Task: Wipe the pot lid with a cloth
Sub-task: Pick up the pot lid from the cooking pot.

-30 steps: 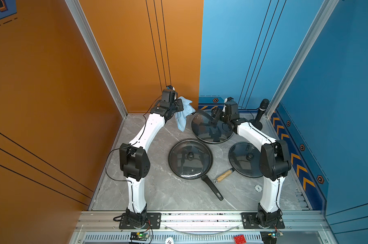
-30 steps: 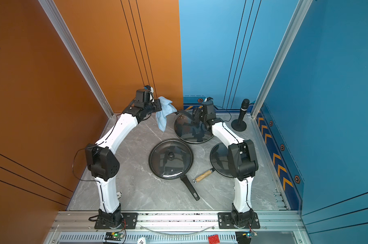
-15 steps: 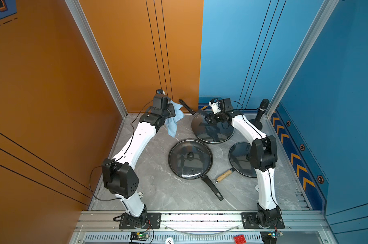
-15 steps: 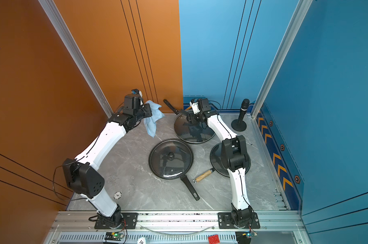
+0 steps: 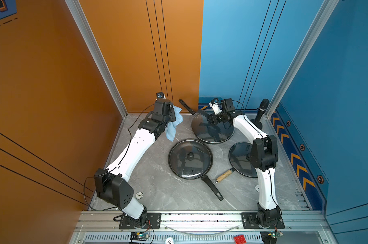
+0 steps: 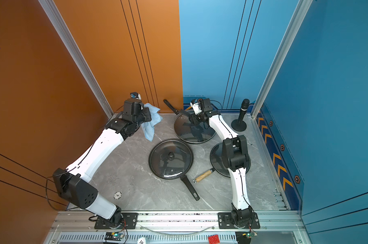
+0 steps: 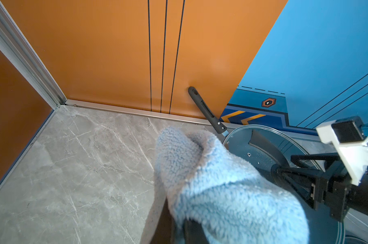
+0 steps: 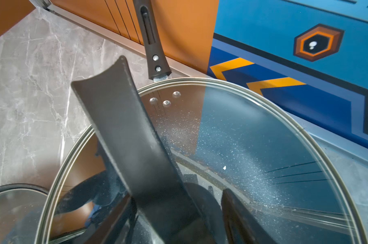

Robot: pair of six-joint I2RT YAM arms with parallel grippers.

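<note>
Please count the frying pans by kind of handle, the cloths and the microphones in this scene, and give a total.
Black-handled frying pans: 2
Wooden-handled frying pan: 1
Light-blue microfibre cloth: 1
Black microphone on a round stand: 1
Total: 5

cloth (image 7: 221,186): light-blue fleecy microfibre, deep nap, matt.
lid (image 8: 252,137): clear glass, glossy, heavy reflections. Fine pale specks show, either on the glass or on the dark coating beneath; can't tell which. rim (image 8: 200,79): bright metal band.
pan handle (image 8: 149,31): black matt plastic with shiny metal rivets (image 8: 155,57).
tabletop (image 7: 73,169): grey marble-look slab, smooth, low sheen.
wooden handle (image 5: 223,175): bare light wood.
walls (image 5: 136,52): smooth matt panels.
frame post (image 5: 94,55): satin aluminium.
arm shells (image 5: 136,147): white glossy plastic.
</note>
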